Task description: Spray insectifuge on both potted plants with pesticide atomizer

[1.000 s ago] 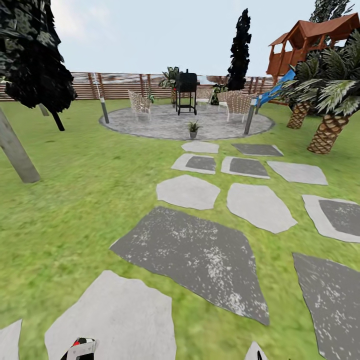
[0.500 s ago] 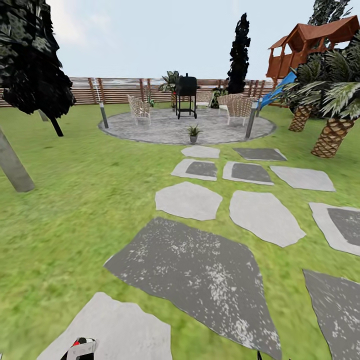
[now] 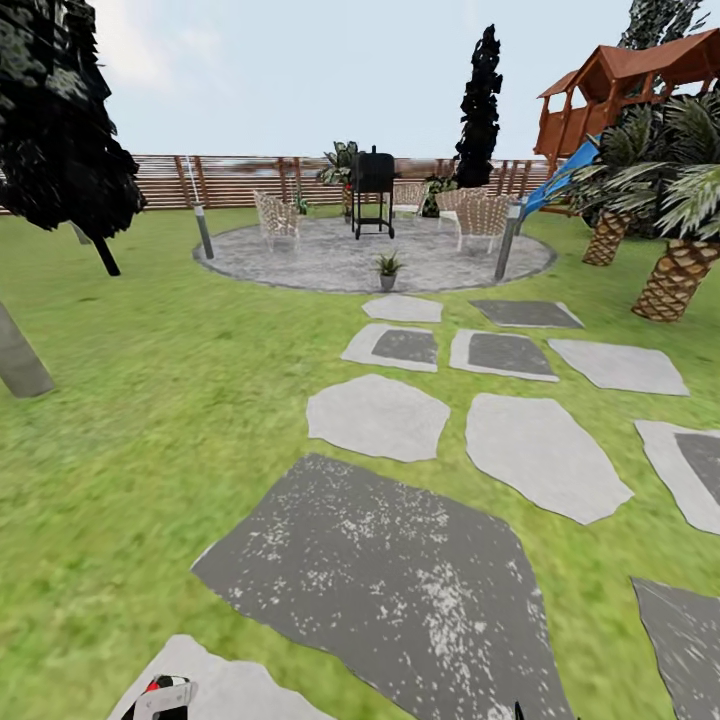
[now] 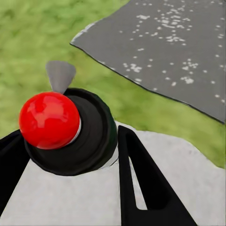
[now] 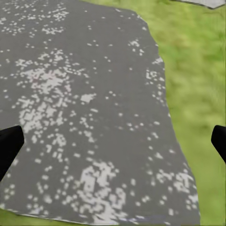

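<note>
**Rolling up the stepping-stone path toward the patio**

Since the earlier head pictures the whole scene has slid down and outward: the camera has moved forward, so the big dark stepping stone (image 3: 385,580) sits lower and larger, and the pale slab at 7 o'clock is now a sliver. No writing or label can be read anywhere.

Head view: the garden lawn (image 3: 150,400) runs to a brown slat fence (image 3: 240,180) at 12 o'clock. On the round grey patio (image 3: 340,262) stands one potted plant (image 3: 388,266), small and far off, at the patio's near edge (a second is not clear at this range). Behind it is one black grill (image 3: 373,190), with four wicker chairs (image 3: 279,217) around it. Two palms (image 3: 680,270) stand at 2 o'clock, a red playhouse (image 3: 625,85) behind them. Roughly ten stones show in the path. The pesticide atomizer is in the left gripper, at the bottom left.

Left wrist view: the left gripper (image 4: 70,183) hangs over a pale stone, its two dark fingers (image 4: 141,183) holding the pesticide atomizer between them; a red ball on a black disc (image 4: 49,120) is its top.

Right wrist view: the right gripper (image 5: 113,143) hangs over the speckled dark stone (image 5: 84,108), fingertips wide apart at the picture's edges, empty.
</note>
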Motion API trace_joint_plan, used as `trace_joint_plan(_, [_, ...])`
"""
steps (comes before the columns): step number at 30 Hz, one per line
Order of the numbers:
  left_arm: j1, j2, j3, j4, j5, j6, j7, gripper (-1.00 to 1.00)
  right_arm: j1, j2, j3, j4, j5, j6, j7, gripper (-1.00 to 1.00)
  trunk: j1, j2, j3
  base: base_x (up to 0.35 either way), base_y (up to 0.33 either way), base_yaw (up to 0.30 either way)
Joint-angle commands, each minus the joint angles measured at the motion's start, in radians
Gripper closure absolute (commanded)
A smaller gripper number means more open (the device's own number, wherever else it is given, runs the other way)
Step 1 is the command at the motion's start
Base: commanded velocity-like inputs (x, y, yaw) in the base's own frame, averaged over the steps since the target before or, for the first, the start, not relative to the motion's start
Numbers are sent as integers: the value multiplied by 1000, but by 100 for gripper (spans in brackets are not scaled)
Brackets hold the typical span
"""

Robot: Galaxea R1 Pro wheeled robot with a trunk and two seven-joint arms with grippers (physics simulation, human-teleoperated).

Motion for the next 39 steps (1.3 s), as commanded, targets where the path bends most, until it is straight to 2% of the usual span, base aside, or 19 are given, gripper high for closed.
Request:
trace_joint_plan(1, [0,0,-1,1,4,-3,0,100,-1,0,-3,1,3,-3,0,-100,0,0,-1,337,0,0])
trace_joint_plan(39, [0,0,-1,1,4,-3,0,100,-1,0,-3,1,3,-3,0,-100,0,0,-1,337,0,0])
